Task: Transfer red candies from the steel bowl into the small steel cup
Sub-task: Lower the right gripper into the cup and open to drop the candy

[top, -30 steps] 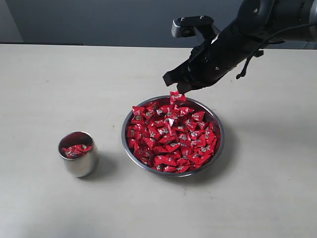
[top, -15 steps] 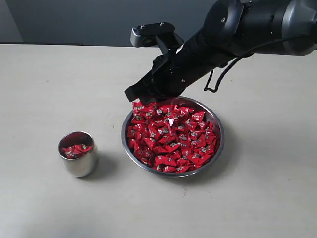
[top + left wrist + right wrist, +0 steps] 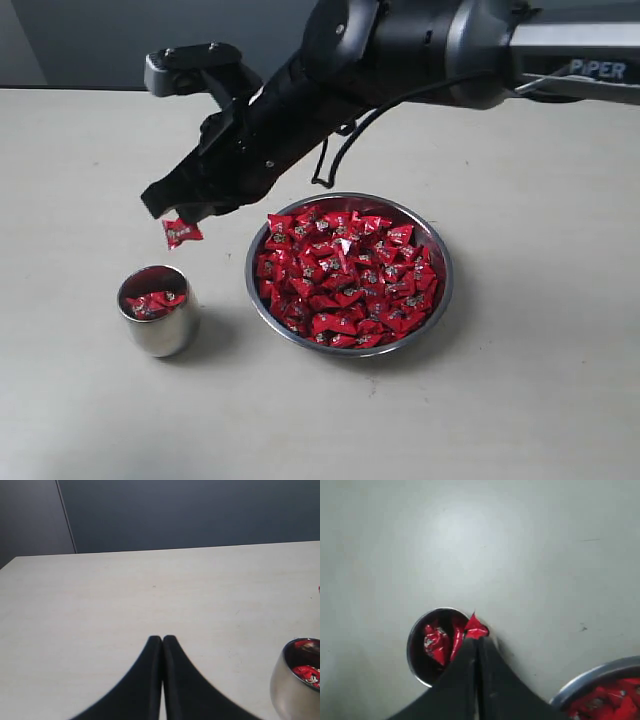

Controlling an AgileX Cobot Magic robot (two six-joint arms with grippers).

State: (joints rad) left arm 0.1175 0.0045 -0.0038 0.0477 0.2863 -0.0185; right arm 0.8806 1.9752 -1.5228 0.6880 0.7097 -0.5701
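- Now the carry step is in hand: the right gripper (image 3: 177, 214), stretched across to the left, is clenched on 1 red candy (image 3: 181, 233).
- That candy hangs above the small steel cup (image 3: 160, 335), near its rim; the steel bowl (image 3: 447, 285) on the right holds the heaped red candies (image 3: 345, 275).
- Next it likely needs centring over the cup's mouth, then a release.
- The left gripper (image 3: 162, 641) is pressed closed on nothing.

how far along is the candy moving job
Done: a few red candies lie in the small steel cup. In hand: the right claw is shut on one candy, roughly above the cup. Left: the steel bowl is heaped full.
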